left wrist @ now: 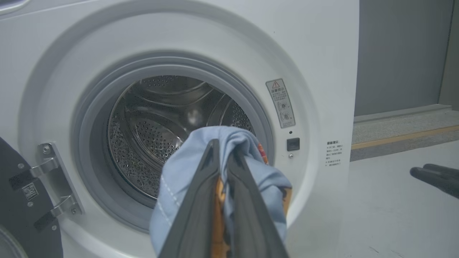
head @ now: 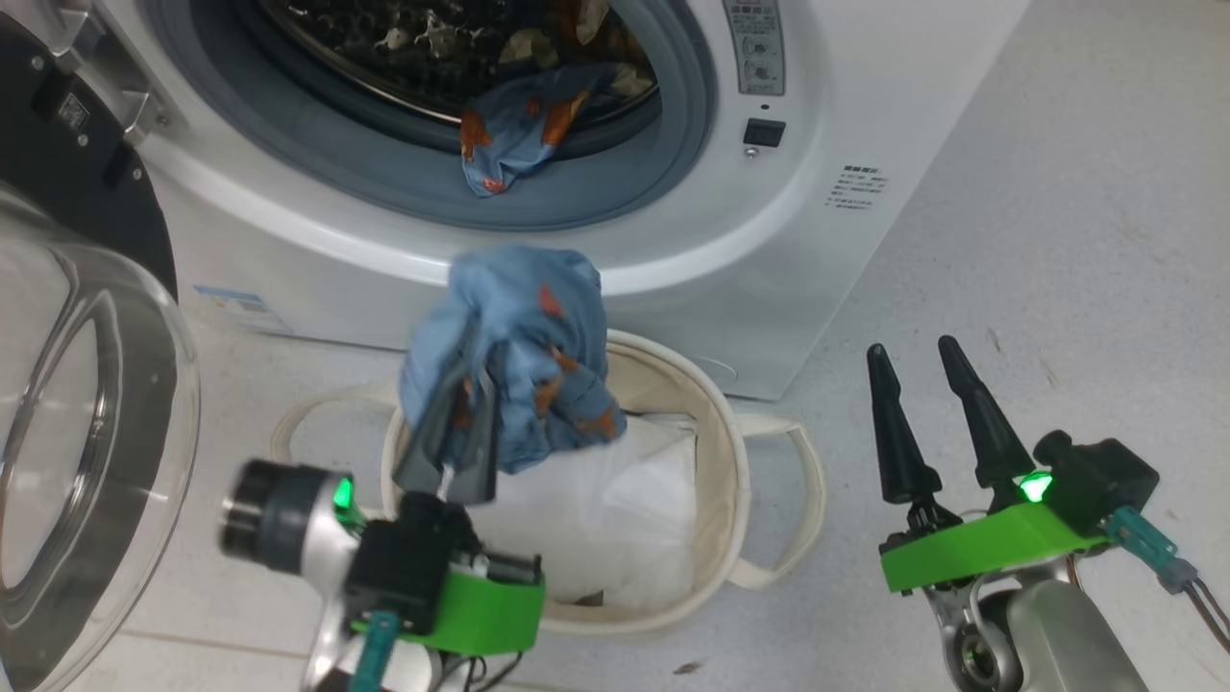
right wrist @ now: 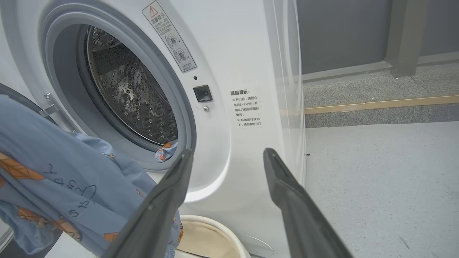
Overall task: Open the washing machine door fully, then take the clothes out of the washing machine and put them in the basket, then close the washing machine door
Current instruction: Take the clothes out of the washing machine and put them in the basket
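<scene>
Nearest the camera, the left jaws are clamped shut on a bunched light blue soft garment printed with orange cartoon figures (head: 524,346), holding it in the air above the rear left part of the small round cream canvas basket (head: 730,452). The right jaws hover wide apart and empty over the pale speckled floor (head: 1057,240) off to the right, well apart from the load. The step in hand appears to be the drop. The garment looks best carried nearer the basket's middle and lowered toward the flat white sheet (head: 615,519) lying inside before the jaws part, since a release from this spot could leave a fold draped over the rim or caught on a loop handle (head: 817,481). To the left, the large round washing machine door (head: 91,423), with its glossy black rim and bulging clear glass window, stands swung wide and close beside the left arm, so a sideways swing that way risks a knock; the free room lies to the right and back toward the robot. Just behind the basket rises the white front-loading washing machine (head: 817,221). Farther back, a second piece of the same blue printed fabric (head: 514,130) hangs half out over the grey rubber ring (head: 615,192) of the drum mouth. Judged from that, the unloading is not finished and closing the door must wait.
</scene>
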Motion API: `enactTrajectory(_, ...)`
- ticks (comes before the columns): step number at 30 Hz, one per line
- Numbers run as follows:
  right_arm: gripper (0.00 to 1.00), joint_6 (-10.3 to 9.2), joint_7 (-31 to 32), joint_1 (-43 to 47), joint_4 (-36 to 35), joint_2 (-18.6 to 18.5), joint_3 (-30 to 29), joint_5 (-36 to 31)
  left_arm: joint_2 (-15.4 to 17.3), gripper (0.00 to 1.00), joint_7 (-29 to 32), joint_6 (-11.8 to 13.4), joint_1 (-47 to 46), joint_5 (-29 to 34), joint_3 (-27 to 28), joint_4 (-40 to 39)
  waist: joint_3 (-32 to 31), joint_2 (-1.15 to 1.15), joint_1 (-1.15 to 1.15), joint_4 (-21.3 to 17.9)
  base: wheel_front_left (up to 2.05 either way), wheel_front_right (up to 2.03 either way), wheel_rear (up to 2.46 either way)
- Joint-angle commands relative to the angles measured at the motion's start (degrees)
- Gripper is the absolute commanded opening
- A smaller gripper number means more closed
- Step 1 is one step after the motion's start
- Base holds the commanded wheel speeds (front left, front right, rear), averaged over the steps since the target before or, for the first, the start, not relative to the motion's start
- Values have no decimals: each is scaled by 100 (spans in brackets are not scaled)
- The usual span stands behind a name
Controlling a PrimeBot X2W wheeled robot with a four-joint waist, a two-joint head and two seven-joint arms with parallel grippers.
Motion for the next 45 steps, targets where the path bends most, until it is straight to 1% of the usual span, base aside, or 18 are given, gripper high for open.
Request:
enactTrajectory(1, 100, 1, -52, -38, -195, 11, 106, -33, 72, 0, -19, -46, -81, -51, 119, -25, 46, 0, 0, 7, 0, 0, 0)
enactTrajectory(12, 100, 1, -52, -160, -269, 11, 62, -102, -299, 0, -19, -219, -412, -85, -172, 1183, 443, 0, 0, -11, 0, 0, 0)
enactTrajectory(15, 100, 1, -52, -219, -313, 11, 70, -98, -389, 0, -19, -276, -628, -142, -151, 1635, 615, 0, 0, -63, 0, 0, 0)
enactTrajectory(23, 100, 1, -52, -447, -398, 11, 15, -25, -579, 0, -19, -444, -1287, -352, 31, 3167, 1130, 0, 0, -281, 0, 0, 0)
enactTrajectory(28, 100, 1, -52, -568, -417, 11, 0, 43, -668, 0, -19, -527, -1574, -408, 111, 4001, 1330, 0, 0, -410, 0, 0, 0)
enactTrajectory(29, 100, 1, -52, -568, -417, 11, 0, 43, -668, 0, -19, -527, -1574, -408, 111, 4001, 1330, 0, 0, -410, 0, 0, 0)
enactTrajectory(35, 100, 1, -52, -657, -430, 11, -5, 85, -761, 0, -19, -632, -1758, -409, 81, 4749, 1451, 0, 0, -481, 0, 0, 0)
enactTrajectory(39, 100, 1, -52, -684, -430, 11, 5, 87, -808, 0, -19, -675, -1833, -431, 34, 5091, 1477, 0, 0, -476, 0, 0, 0)
enactTrajectory(40, 100, 1, -52, -687, -431, 11, 6, 84, -817, 14, -19, -676, -1845, -445, 31, 5140, 1474, 0, 0, -469, 0, 0, 0)
enactTrajectory(41, 100, 1, -52, -689, -430, 11, 6, 80, -825, 100, -19, -699, -1847, -477, 28, 5224, 1465, 0, 0, -460, 0, 0, 0)
enactTrajectory(45, 100, 1, -52, -680, -424, 11, -14, 37, -844, 100, -19, -750, -1881, -530, -11, 5178, 1396, 0, 0, -379, 0, 0, 0)
